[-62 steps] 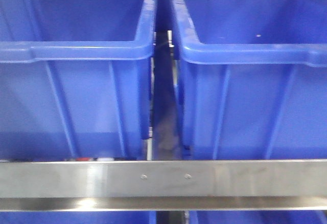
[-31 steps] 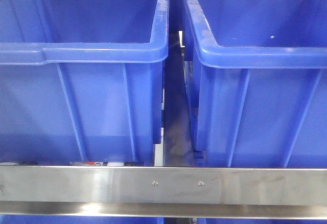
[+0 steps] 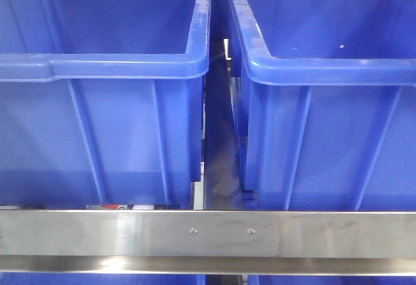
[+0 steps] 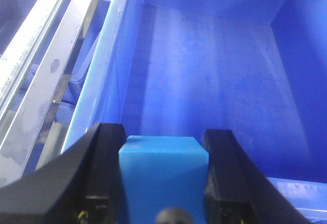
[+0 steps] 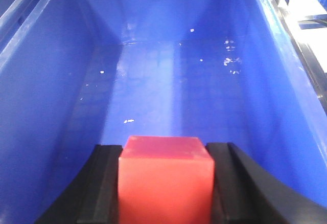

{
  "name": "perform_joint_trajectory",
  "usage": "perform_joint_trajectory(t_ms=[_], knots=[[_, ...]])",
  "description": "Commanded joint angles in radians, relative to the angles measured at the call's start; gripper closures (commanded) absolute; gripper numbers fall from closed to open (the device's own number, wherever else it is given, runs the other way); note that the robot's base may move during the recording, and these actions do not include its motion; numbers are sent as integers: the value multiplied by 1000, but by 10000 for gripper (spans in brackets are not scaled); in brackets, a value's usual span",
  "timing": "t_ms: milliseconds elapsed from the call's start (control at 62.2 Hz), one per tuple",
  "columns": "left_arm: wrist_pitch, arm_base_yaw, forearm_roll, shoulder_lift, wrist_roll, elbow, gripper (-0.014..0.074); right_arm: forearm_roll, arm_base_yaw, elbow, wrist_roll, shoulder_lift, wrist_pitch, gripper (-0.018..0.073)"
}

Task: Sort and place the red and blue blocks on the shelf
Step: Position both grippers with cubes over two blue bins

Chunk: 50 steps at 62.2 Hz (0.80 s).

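Left gripper (image 4: 164, 141): black jaws clamped on the small matte blue cube (image 4: 163, 178), one finger flat against each side face, top face level. Right gripper (image 5: 166, 151): the same hold on the small matte red cube (image 5: 166, 183), which sat square between the jaws. Neither cube had been let go, so both of the task's blocks were in the air and not on the rack.

Each cube hung over the open mouth of a large blue plastic tub. The blue one was above the tub (image 4: 120, 65) that had the rack's pale steel side rails (image 4: 36, 55) at its left. The red one was above a tub (image 5: 46, 81) with white flecks on its floor. My reading: one colour per tub, with each held over the tub floor so that a release would drop it straight in.

From the front, two such tubs (image 3: 104, 67) (image 3: 325, 70) stood side by side with a narrow gap between them, behind the brushed steel front rail (image 3: 97, 233) and its two small screws (image 3: 193, 231). Neither arm showed in that view. The room's light glared off the rail.
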Motion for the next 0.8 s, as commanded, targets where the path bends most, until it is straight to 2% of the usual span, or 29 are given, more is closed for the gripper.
perform_joint_trajectory(t_ms=[0, 787], knots=[[-83, 2, 7, 1, -10, -29, 462, -13, -6, -30, -6, -2, -91, 503], [-83, 2, 7, 1, -10, -29, 461, -13, -6, -30, -6, -2, -99, 503]])
